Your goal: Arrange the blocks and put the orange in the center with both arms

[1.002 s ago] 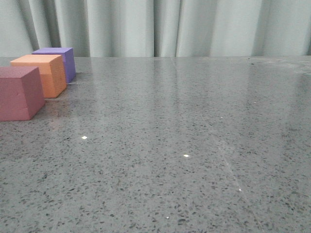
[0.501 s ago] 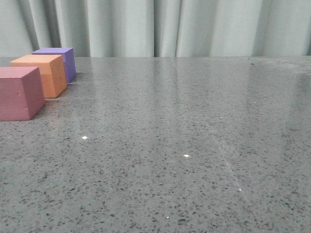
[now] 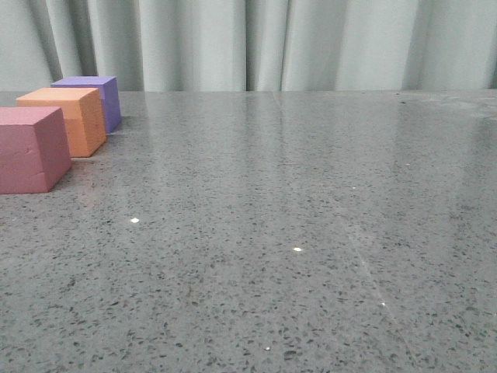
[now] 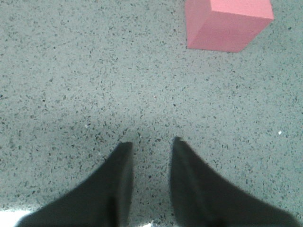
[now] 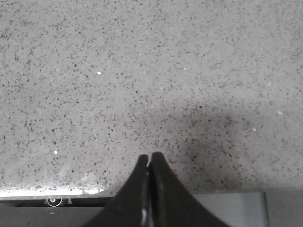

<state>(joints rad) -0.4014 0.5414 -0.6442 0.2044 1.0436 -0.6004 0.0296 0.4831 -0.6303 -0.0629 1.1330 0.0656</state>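
Three foam cubes stand in a row at the far left of the table in the front view: the pink-red cube (image 3: 29,149) nearest, the orange cube (image 3: 66,120) behind it, the purple cube (image 3: 95,98) farthest back. The pink-red cube also shows in the left wrist view (image 4: 227,24). My left gripper (image 4: 151,144) is open and empty above bare table, well short of that cube. My right gripper (image 5: 149,158) is shut and empty above bare table near the table's front edge. Neither gripper shows in the front view.
The grey speckled table (image 3: 295,217) runs back to a pale curtain (image 3: 256,43). The table's front edge (image 5: 52,193) shows in the right wrist view just behind the fingers.
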